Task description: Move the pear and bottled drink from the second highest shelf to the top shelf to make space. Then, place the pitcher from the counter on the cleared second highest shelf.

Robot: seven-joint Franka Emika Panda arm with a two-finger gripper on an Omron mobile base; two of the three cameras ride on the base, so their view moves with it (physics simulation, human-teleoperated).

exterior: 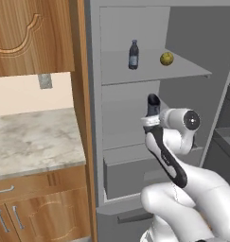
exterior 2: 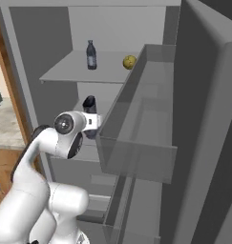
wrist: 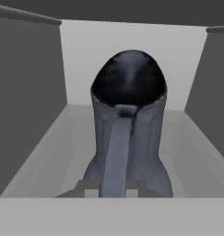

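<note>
The dark-blue bottled drink and the yellow-green pear stand apart on the top shelf of the open fridge. Just below that shelf, the dark slate-gray pitcher sits upright in the second highest shelf space. My gripper is shut on its looped handle, which runs down the middle of the hand view. Whether the pitcher's base touches the shelf floor is hidden.
The marbled counter lies left of the fridge over brown cabinets. The fridge's wooden side panel stands between them. The open door's grey bin juts out close to my arm's right. A drawer sits under the shelf.
</note>
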